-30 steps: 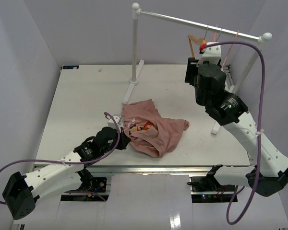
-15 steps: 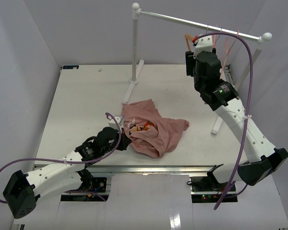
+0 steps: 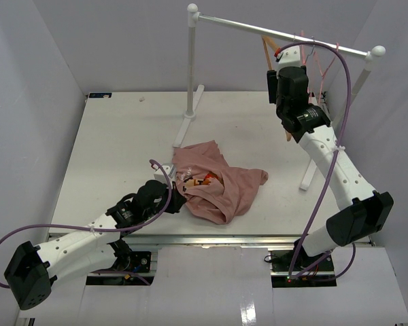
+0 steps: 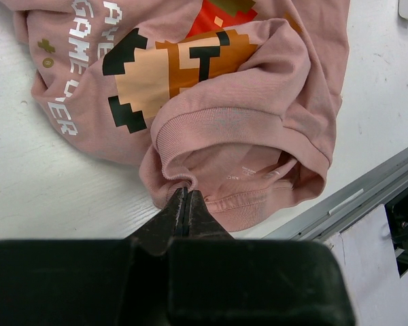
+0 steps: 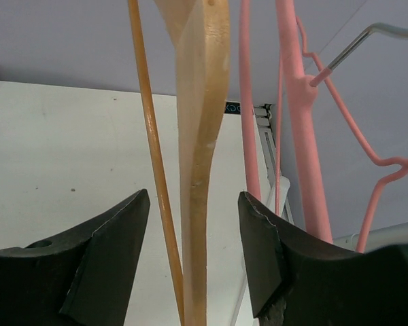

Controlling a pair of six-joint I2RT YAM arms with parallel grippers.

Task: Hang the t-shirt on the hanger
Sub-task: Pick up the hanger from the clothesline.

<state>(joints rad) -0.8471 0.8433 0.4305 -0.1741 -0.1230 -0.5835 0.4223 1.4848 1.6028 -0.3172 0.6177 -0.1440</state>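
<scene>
White table (image 3: pixel 122 136) holds t-shirt (image 4: pixel 258 129) pinched by left fingers (image 4: pixel 164 221); right fingers (image 5: pixel 109 251) spread around hanger (image 5: pixel 200 136).

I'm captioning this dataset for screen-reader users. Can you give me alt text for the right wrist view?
The right claw, open, straddles a light wooden hanger seen edge-on, with its thin crossbar just left of it, and is not closed on either. Thin pink wire hangers hang to the right, with the white table and a grey wall behind.

top cam wide, L wrist near t-shirt (image 4: pixel 258 129)
</scene>
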